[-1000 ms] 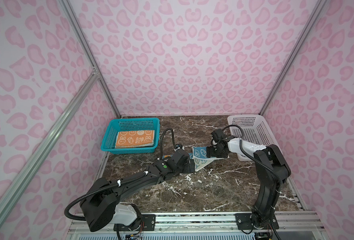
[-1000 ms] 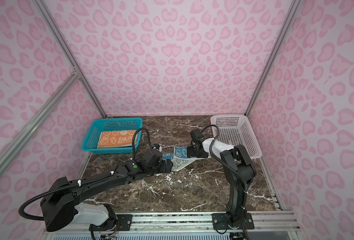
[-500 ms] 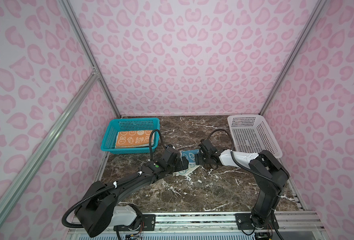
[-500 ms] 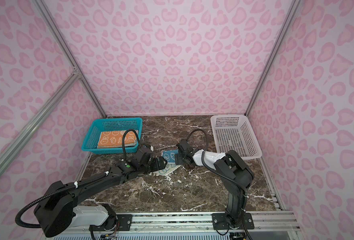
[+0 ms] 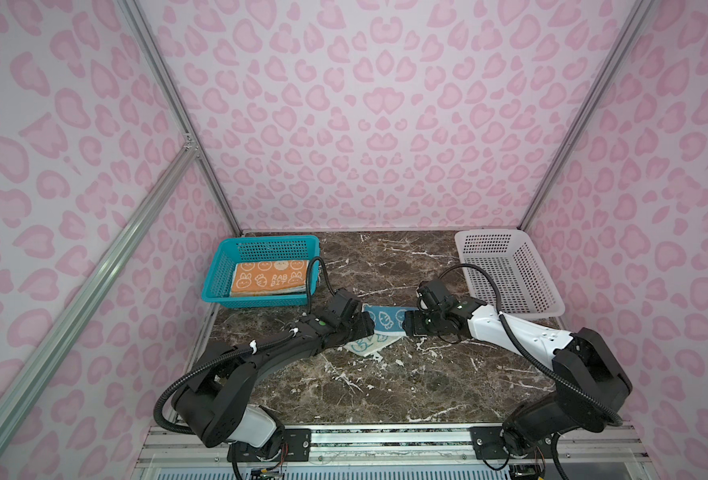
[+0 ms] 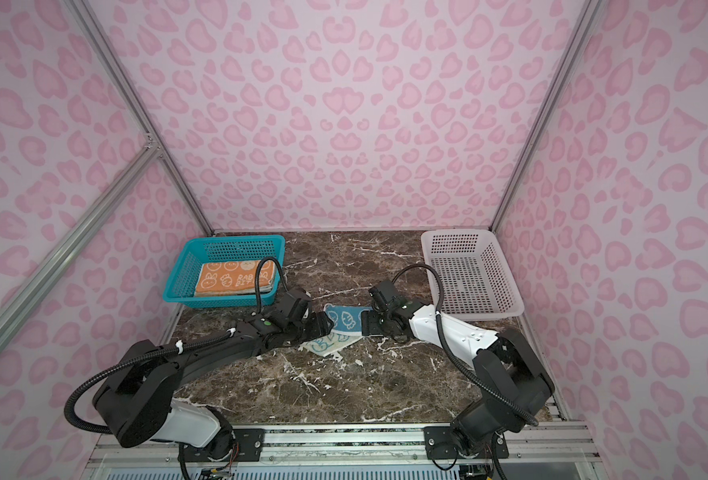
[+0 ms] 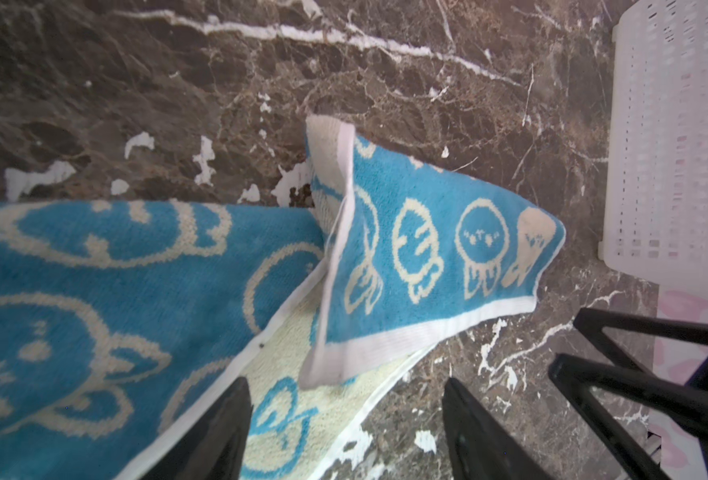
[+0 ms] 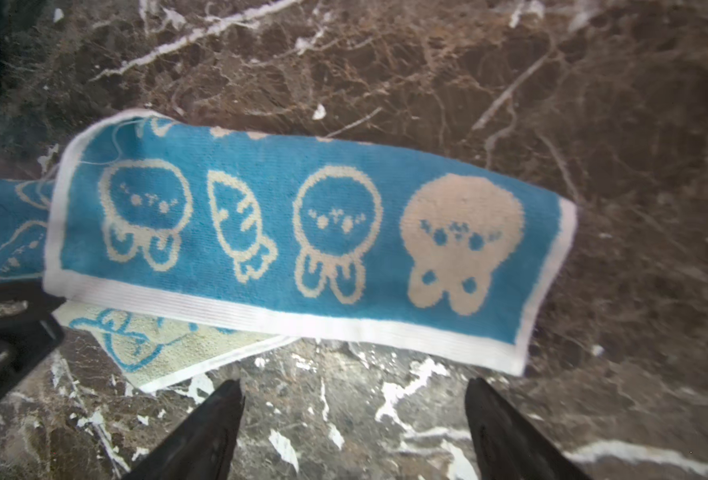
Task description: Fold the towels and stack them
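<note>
- I read the dark brown marble-patterned tabletop in both top views as a clock face, with twelve at the back wall. The blue terry towel with cream-white rabbit and carrot drawings and a white border lies just beyond the centre, toward twelve.
- This towel is partly folded. A long band lies blue side up and shows a row of rabbit heads and one carrot.
- A corner of its pale reverse side, cream with blue outlines, sticks out from under the band at the towel's seven o'clock, flat on the marble.
- In the left wrist view, one end of the band is buckled up from the layer beneath.
- The left gripper sits at the towel's nine o'clock. Its black fingers are spread apart with the pale underlayer lying between them, and I see nothing pinched.
- The right gripper sits at the towel's three o'clock. Its fingers are parted wide over bare marble, just short of the white border, and grasp nothing.
- A teal perforated plastic basket at ten o'clock holds a folded orange terry towel with white rabbit drawings and the letters RAB BIT, lying flat.
- Pale layered edges show under the orange towel's near side. I cannot tell what they belong to.
- In the white perforated plastic basket at two o'clock I see only its own floor and walls.
</note>
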Motion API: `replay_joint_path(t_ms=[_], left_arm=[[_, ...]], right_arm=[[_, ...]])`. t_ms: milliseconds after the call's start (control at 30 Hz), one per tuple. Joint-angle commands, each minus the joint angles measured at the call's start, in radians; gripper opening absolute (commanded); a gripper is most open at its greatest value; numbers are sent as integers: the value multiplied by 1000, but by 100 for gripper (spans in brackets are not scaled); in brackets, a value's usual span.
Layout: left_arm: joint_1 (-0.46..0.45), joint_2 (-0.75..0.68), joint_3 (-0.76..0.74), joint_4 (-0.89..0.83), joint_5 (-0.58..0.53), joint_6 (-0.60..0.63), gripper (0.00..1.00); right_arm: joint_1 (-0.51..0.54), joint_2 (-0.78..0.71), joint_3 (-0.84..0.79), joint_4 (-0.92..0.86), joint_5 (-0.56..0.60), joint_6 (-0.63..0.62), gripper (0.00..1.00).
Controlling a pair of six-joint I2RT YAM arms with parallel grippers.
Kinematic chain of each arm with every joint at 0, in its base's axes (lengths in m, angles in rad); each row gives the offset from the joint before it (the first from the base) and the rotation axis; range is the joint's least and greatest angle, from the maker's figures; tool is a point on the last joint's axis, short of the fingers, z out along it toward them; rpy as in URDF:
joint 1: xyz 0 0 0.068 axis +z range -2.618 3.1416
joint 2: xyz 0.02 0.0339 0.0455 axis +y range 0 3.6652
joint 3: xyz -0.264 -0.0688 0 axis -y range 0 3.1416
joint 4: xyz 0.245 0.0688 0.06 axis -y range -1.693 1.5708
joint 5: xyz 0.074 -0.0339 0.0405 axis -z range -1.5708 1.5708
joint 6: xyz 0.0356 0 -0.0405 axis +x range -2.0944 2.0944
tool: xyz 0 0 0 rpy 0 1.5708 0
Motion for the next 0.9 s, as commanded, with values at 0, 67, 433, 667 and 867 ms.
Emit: replay_joint_path(t_ms=[0, 67, 433, 667, 867], left_arm=[[16, 36, 30, 35, -5, 8, 70], [24, 70, 52, 37, 7, 19, 63], [28, 129, 69, 48, 29, 15, 28], [28, 109, 45, 41, 24, 14, 13], [28, 114, 47, 29, 21, 16, 3]], right_arm=[[-22, -27, -48, -16, -15, -16, 86], [-40, -43, -77, -3, -30, -20, 86], [-147, -87, -229, 63, -79, -55, 85], [-209, -63, -258, 113, -125, -82, 82], [-205, -14, -248, 155, -165, -69, 75]])
